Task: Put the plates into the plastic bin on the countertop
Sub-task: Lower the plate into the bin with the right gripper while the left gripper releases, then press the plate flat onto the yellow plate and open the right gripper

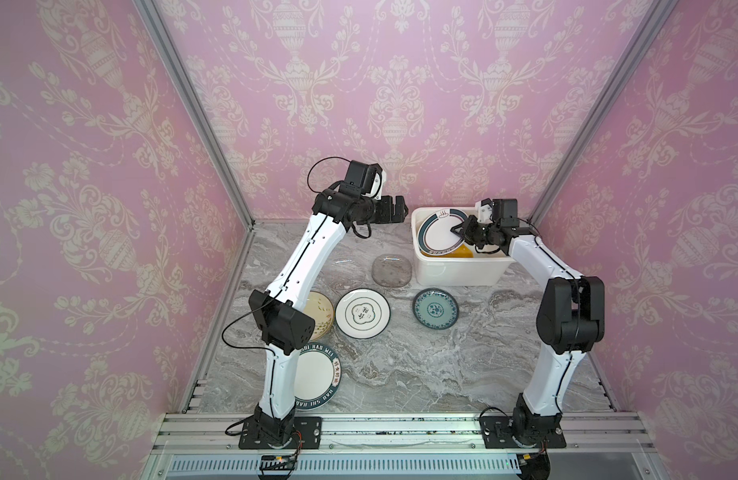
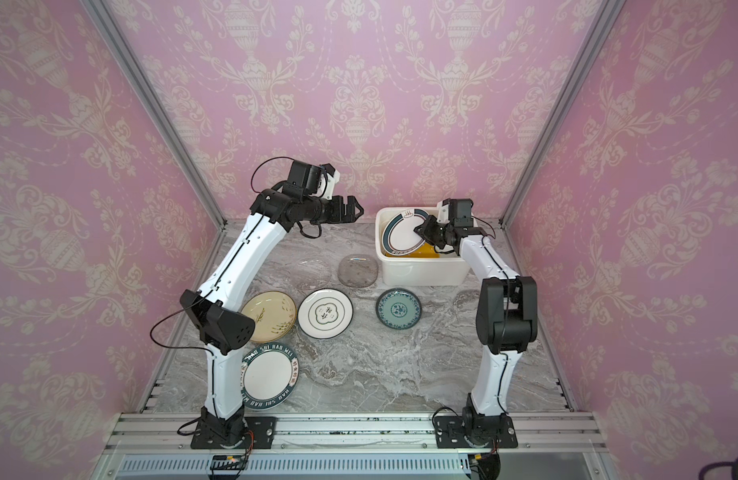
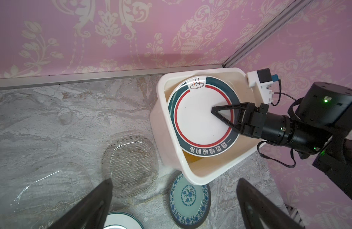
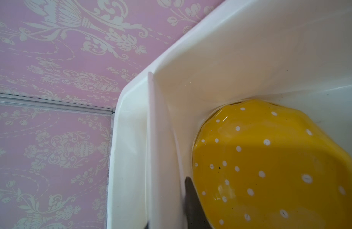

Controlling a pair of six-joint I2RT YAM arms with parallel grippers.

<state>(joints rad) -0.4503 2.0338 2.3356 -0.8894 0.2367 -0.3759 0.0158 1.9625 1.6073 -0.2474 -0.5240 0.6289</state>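
Dark-rimmed plate (image 3: pixel 193 123) within right claw (image 3: pixel 213 110)

A deep white plastic bin (image 1: pixel 458 272) stands at the far right of a grey marble-patterned countertop (image 1: pixel 400 365). Inside it, a yellow scalloped plate (image 4: pixel 270 168) with white dots lies on the bottom. Above it a white plate with a teal-and-red lettered rim (image 1: pixel 435 237) is tilted, its edge pinched by the right gripper (image 1: pixel 454 230). Six plates lie flat on the countertop:

- a teal patterned plate (image 1: pixel 435 308) just before the bin
- a rounded-square clear glass plate (image 1: pixel 391 270)
- a round clear glass plate (image 2: pixel 313 272)
- a white plate with a dark ring (image 1: pixel 362 313)
- a cream plate (image 2: pixel 269 316) with a sprig
- a white plate with a dark lettered rim (image 2: pixel 269 375)
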